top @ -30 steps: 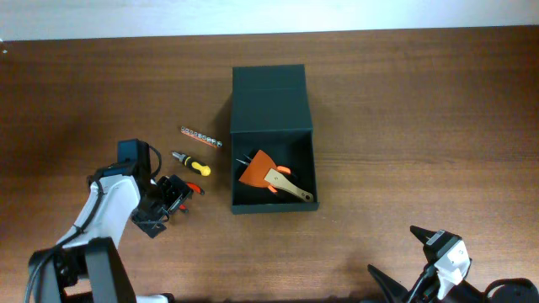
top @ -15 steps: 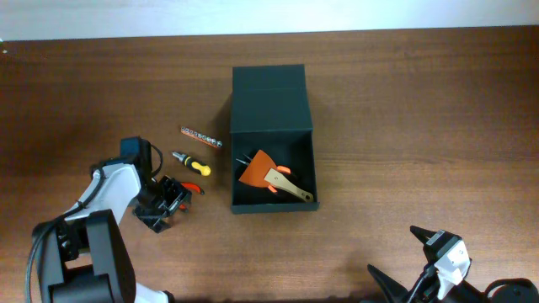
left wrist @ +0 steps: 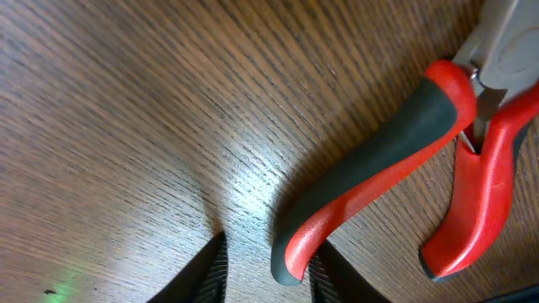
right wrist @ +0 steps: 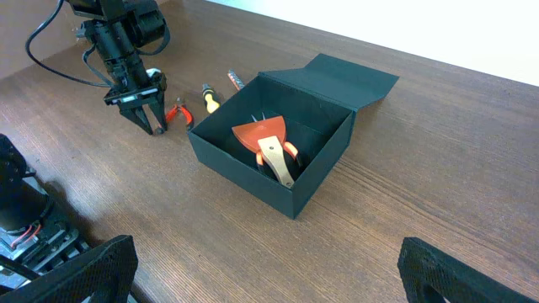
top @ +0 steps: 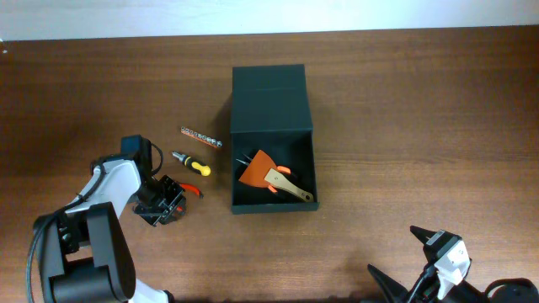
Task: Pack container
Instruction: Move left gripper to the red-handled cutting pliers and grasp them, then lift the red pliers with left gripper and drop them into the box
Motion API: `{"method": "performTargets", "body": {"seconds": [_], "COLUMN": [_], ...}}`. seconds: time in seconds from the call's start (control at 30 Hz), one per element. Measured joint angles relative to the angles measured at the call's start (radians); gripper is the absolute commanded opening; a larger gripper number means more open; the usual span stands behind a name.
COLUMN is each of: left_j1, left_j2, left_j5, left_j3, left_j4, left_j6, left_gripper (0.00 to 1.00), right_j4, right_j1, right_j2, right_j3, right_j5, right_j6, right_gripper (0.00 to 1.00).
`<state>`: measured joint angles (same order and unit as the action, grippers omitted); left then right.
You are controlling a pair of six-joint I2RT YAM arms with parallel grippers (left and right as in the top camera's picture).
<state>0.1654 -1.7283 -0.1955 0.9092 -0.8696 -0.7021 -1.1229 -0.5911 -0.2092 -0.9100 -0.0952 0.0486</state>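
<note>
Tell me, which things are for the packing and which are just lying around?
For the job: container, pliers at the left tool, scraper already inside.
Lying about, likely waiting to be packed: screwdriver, strip of bits.

From the overhead camera I am looking straight down on the table (top: pixel 404 101) from well above, taking in its width with the box (top: pixel 271 101) near the middle. The left wrist camera is pointing down and sitting so close to the wood that I am seeing little beyond the pliers (left wrist: pixel 379 168) and the grain around them. The right wrist camera is looking slantwise from the near right corner towards the far left, so it is sharing the box, the pliers and the left arm (right wrist: pixel 118 42) with the overhead view.
</note>
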Motion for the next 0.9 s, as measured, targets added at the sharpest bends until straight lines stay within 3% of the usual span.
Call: {"method": "performTargets", "body": {"seconds": [0.2,0.7,0.9], "left_j1": [0.000,0.000,-0.041], "left_j2": [-0.002,0.002,0.145], "left_j5": [-0.010,-0.011,-0.011], "left_j3": [0.000,0.013,0.050], "left_j4": [0.005,0.008,0.010], "left_j6": [0.002,0.002,0.002], "left_gripper": [0.03,0.02,0.02], "right_j4": [0.000,0.000,0.000], "right_j1": [0.000,0.000,0.000], "right_j2": [0.000,0.000,0.000], "right_j3": [0.000,0.000,0.000], "right_j5": [0.000,0.000,0.000], "right_j6": [0.000,0.000,0.000], "right_gripper": [0.99,0.99,0.99]}}
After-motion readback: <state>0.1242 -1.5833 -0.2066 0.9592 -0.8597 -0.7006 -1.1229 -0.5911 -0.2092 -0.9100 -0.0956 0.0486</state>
